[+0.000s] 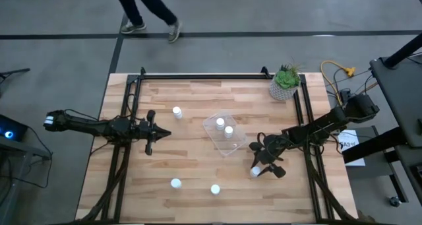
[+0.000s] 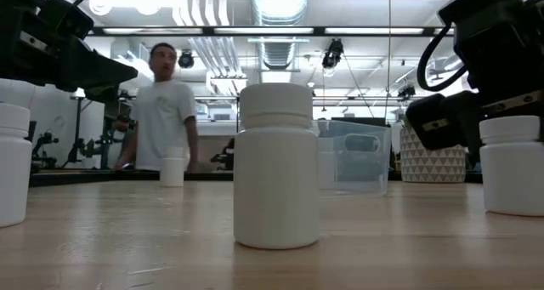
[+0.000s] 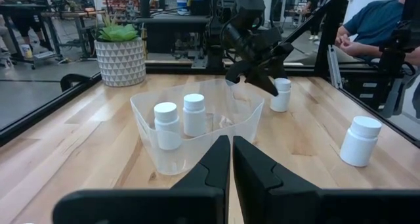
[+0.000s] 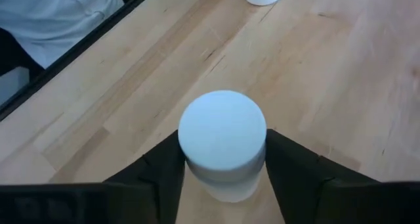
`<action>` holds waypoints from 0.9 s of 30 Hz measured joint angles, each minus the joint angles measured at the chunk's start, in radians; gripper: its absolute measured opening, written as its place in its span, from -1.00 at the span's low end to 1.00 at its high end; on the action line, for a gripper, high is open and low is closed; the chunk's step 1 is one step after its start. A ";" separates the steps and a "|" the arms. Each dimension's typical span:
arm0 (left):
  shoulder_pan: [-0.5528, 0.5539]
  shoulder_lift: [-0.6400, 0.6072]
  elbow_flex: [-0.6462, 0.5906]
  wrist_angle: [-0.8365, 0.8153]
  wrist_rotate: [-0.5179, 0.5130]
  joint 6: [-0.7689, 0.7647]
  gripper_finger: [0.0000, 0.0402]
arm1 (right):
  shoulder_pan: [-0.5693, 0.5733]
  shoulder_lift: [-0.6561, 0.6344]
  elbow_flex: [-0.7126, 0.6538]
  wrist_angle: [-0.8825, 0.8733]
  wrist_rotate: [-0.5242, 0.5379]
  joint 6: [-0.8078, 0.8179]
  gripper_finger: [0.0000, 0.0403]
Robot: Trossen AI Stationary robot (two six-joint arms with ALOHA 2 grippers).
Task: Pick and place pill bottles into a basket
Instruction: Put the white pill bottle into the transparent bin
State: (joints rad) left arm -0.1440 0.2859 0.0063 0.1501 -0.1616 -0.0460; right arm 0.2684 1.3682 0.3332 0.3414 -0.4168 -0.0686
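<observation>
A clear basket (image 1: 222, 140) stands mid-table with two white pill bottles (image 3: 166, 124) (image 3: 193, 113) upright inside. Three more bottles stand loose on the wood: one left of the basket (image 1: 177, 111) and two near the front edge (image 1: 175, 183) (image 1: 215, 189). My right gripper (image 1: 260, 165) is right of the basket and nearer the front edge, shut on another bottle (image 4: 222, 135). My left gripper (image 3: 231, 165) hovers shut at the table's left, pointing at the basket and holding nothing. My right gripper has the bottle between its two fingers (image 4: 164, 171), one on each side of the body just under the cap (image 4: 226, 184). The fingers slant down from the table's far right. The bottle stands upright with its base on the table (image 2: 512, 207).
A pale patterned pot with a green plant (image 1: 285, 85) stands at the far right corner. Black rails (image 1: 198, 76) border the table's far edge and sides. A person walks beyond the far edge (image 1: 148, 10).
</observation>
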 joint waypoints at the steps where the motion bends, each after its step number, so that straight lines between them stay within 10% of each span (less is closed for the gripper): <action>1: 0.000 0.000 0.000 0.000 0.000 0.000 -1.00 | 0.000 0.000 0.000 0.001 0.000 -0.005 -0.22; 27: 0.000 0.000 0.000 0.000 0.000 0.000 -1.00 | 0.000 -0.149 0.106 -0.294 0.088 -0.053 -0.24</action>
State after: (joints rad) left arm -0.1440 0.2860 0.0063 0.1501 -0.1616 -0.0459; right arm 0.2684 1.2194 0.4397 0.0478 -0.3290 -0.1214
